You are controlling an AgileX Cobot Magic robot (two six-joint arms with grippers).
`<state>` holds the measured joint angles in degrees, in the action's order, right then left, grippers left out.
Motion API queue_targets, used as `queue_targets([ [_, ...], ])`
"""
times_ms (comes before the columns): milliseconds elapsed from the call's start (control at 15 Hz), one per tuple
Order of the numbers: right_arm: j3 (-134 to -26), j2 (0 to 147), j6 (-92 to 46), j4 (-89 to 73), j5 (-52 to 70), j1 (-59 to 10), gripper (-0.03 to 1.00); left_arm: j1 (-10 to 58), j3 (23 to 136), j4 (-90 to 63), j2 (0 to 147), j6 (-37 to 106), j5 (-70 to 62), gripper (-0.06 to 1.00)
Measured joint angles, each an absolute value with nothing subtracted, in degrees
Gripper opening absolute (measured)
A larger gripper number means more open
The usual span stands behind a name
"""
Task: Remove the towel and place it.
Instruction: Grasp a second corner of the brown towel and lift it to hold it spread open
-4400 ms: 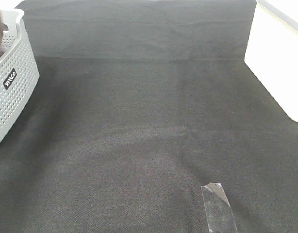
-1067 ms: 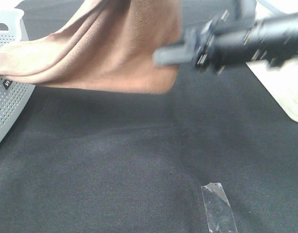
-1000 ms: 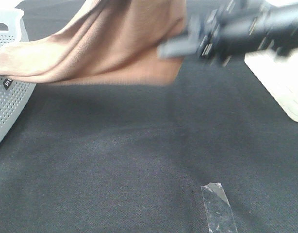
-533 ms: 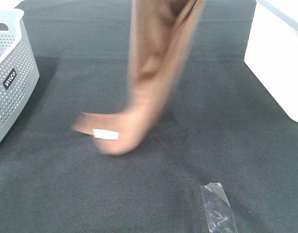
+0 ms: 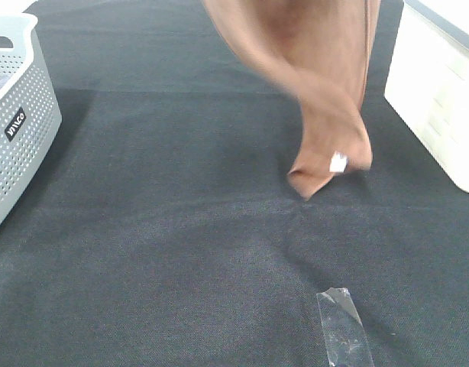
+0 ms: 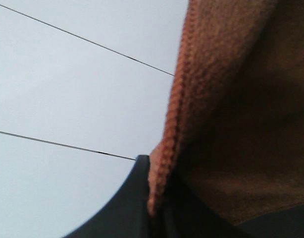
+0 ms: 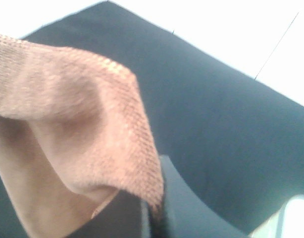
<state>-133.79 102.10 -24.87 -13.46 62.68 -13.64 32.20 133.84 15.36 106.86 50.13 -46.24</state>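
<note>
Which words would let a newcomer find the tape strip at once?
Start at the black cloth covering the table. Toward its near edge, right of centre and in front of the hanging brown towel, lies a short strip of clear tape. It alone is shiny and see-through, lying flat, apart from the towel.

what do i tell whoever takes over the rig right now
Grippers: left gripper shut on the towel edge; right gripper shut on a corner.
Things: towel hangs over the black table, clear of the basket; its tag end is low by the cloth, contact unclear.
Done: towel is out of the basket.
Left: lower it, lay it on the table, release.
</note>
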Motion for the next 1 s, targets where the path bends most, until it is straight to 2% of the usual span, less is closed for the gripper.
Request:
queue_targets([
  [333, -135.28, 104.79, -29.51, -14.55, 38.96, -13.64, 0.0, 26.64, 133.84, 15.47, 109.66, 50.36, -20.4, 0.0],
  [467, -135.28, 105.77, -34.15, -19.25, 35.47, -13.64, 0.0, 25.04, 133.84, 15.47, 111.73, 50.36, -14.84, 0.0],
  [733, -135.28, 109.21, -45.03, -28.65, 37.76, -13.64, 0.0, 22.06, 133.84, 15.47, 114.99, 49.16, -10.66, 0.0],
  [1000, -135.28, 111.04, -49.45, -24.69, 47.38, -13.64, 0.0, 20.97, 133.84, 15.53, 117.11, 49.05, -10.6, 0.0],
])
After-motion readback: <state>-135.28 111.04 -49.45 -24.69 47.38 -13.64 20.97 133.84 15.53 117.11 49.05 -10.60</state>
